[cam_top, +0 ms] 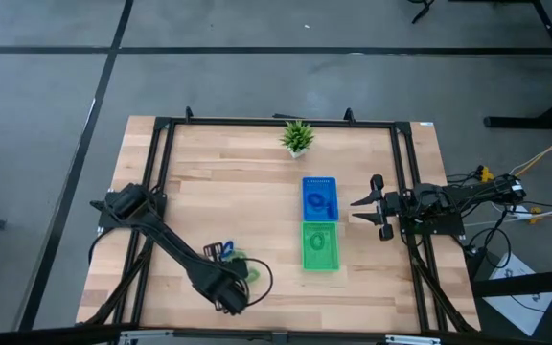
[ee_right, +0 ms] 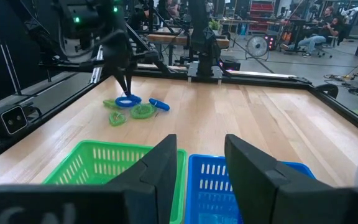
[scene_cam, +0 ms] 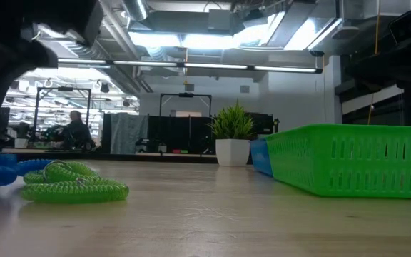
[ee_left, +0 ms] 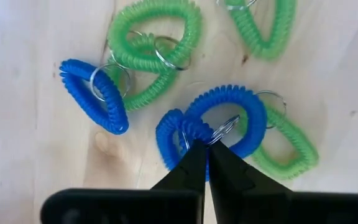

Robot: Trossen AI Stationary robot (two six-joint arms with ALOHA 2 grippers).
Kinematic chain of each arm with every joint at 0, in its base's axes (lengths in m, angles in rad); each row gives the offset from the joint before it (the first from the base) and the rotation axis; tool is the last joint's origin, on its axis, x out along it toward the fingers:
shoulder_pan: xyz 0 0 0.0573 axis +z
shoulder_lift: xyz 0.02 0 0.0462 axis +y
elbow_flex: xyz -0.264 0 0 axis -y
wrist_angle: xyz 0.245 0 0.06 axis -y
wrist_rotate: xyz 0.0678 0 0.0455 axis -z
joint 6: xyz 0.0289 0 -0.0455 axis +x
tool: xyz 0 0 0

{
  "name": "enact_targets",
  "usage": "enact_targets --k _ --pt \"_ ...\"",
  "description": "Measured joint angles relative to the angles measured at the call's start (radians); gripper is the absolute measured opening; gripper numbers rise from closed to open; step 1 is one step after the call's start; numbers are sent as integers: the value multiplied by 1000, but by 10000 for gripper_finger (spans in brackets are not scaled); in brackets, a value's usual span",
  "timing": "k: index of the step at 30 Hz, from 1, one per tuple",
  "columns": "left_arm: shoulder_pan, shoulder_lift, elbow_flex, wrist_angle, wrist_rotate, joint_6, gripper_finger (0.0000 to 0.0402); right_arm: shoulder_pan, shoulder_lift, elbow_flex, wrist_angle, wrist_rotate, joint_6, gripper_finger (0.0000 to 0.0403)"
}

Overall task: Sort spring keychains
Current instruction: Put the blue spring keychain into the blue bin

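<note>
- Several spring keychains (ee_left: 166, 74) lie in a loose heap on the wooden table (cam_top: 238, 192), near its front edge on the left arm's side, well apart from the two trays.
- In the left wrist view the heap holds blue and light green coils: a blue keychain (ee_left: 95, 96) lies off to one side against a green keychain (ee_left: 157, 37), and two more green ones sit at the far and near edges of the pile.
- The left gripper (ee_left: 205, 149) is down on the heap, its two dark fingers (ee_left: 191, 165) closed on a blue keychain.
- The fingertips are pinched on the coil and metal ring of a doubled-over blue keychain in the middle (ee_left: 229, 102), which lies on top of a green coil (ee_left: 291, 152).
- From the high view, the left arm reaches diagonally across the table to this pile (cam_top: 230, 254).
- The blue tray (cam_top: 319, 197) and the green tray (cam_top: 320, 245) sit edge to edge near the table's middle right, each holding at least one keychain of its own colour.
- The right gripper (ee_right: 201, 162) waits just beside the trays on the right arm's side, its fingers spread apart and holding nothing.
- A small potted plant (cam_top: 297, 136) stands at the far edge of the table.
</note>
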Motion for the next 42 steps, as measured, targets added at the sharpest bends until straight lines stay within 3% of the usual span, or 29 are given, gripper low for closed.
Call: enact_targets --k 11,20,34,42 --pt "0 -148 0 -43 -79 0 3 0 0 0 0 0 0 136" --pt "-1 -311 0 -73 -237 27 3 0 0 0 0 0 0 136" --pt "-1 -526 0 -74 -278 175 3 0 0 0 0 0 0 136" --pt "2 -578 0 -73 -328 269 3 0 0 0 0 0 0 136"
